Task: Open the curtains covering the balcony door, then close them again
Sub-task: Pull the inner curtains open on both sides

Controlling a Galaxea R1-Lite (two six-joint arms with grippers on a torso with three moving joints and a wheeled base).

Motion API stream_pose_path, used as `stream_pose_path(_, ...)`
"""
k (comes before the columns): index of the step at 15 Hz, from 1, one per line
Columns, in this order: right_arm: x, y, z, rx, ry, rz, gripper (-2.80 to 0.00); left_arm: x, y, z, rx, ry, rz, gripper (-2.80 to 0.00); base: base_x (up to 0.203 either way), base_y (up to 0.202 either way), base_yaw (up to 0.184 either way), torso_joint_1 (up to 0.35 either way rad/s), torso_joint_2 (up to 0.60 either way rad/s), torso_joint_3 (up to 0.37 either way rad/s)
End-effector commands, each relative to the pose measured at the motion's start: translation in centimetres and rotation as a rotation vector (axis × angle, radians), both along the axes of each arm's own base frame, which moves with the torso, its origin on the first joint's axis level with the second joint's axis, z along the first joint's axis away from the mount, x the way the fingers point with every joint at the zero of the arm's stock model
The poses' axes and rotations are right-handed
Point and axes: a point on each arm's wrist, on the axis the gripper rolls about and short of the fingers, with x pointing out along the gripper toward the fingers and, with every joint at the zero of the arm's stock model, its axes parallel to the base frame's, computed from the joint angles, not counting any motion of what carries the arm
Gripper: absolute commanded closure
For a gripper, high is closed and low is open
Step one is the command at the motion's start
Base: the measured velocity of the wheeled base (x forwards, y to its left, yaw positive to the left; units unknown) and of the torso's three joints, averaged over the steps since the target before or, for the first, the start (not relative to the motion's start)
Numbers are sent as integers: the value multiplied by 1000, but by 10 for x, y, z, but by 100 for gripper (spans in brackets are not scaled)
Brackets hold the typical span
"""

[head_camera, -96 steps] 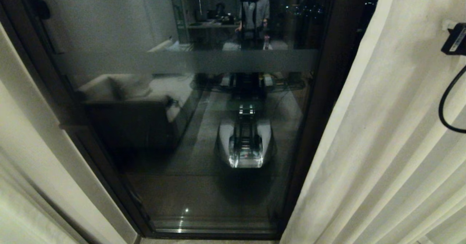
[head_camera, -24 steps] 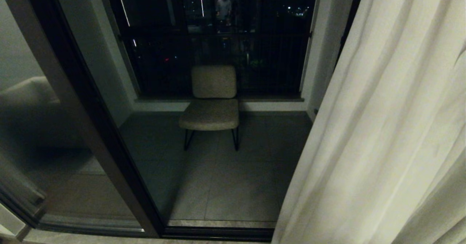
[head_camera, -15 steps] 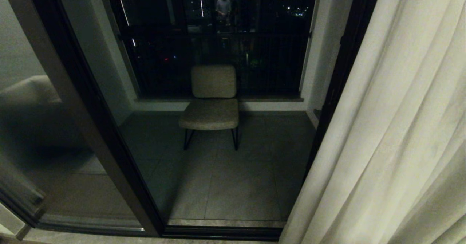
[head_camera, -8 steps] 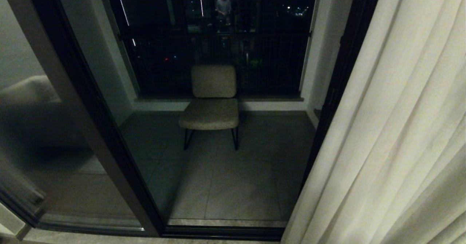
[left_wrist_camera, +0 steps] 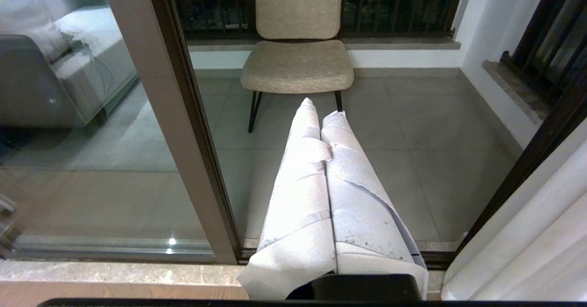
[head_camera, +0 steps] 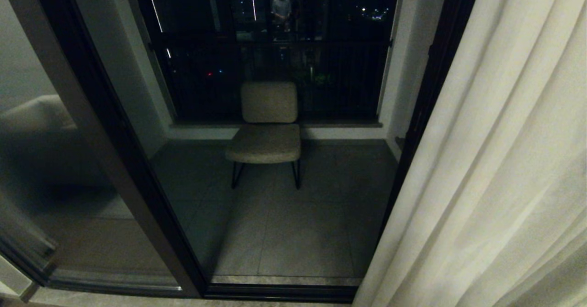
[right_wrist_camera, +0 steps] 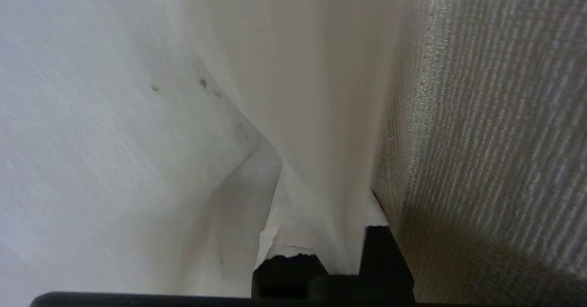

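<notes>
The curtains (head_camera: 495, 160) hang right of the balcony door (head_camera: 105, 137), with a chair (head_camera: 267, 126) behind the opening

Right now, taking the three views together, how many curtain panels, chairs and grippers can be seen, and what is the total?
curtain panel: 1
chair: 1
grippers: 2, the left gripper and the right gripper
Total: 4

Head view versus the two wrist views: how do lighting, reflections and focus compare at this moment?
Head view: dim, the glass panel mirroring a sofa, a person reflected in the far balcony window. Left wrist view: brighter, chair sharp, light glints low on the glass. Right wrist view: filled by the curtain, soft and blurred, its weave crisp only at one side.
</notes>
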Motion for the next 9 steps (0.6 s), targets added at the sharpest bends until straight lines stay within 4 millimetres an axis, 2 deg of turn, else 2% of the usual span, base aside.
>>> stream_pose_path(1, 1, -37, -8, 6, 7, -75, 0, 0, 0, 0, 0, 0, 0, 0, 0, 0, 0, 0, 0, 0)
stream_pose_path(3, -3, -62, -8, -2, -2, -129, 0, 0, 0, 0, 0, 0, 0, 0, 0, 0, 0, 0, 0, 0)
stream_pose_path(5, -6, -75, -9, -6, -5, -158, 0, 0, 0, 0, 0, 0, 0, 0, 0, 0, 0, 0, 0, 0)
stream_pose_path(7, -8, -73, -7, -10, -6, -159, 0, 0, 0, 0, 0, 0, 0, 0, 0, 0, 0, 0, 0, 0)
stream_pose_path(9, -11, -62, 0, -15, -8, -143, 0, 0, 0, 0, 0, 0, 0, 0, 0, 0, 0, 0, 0, 0)
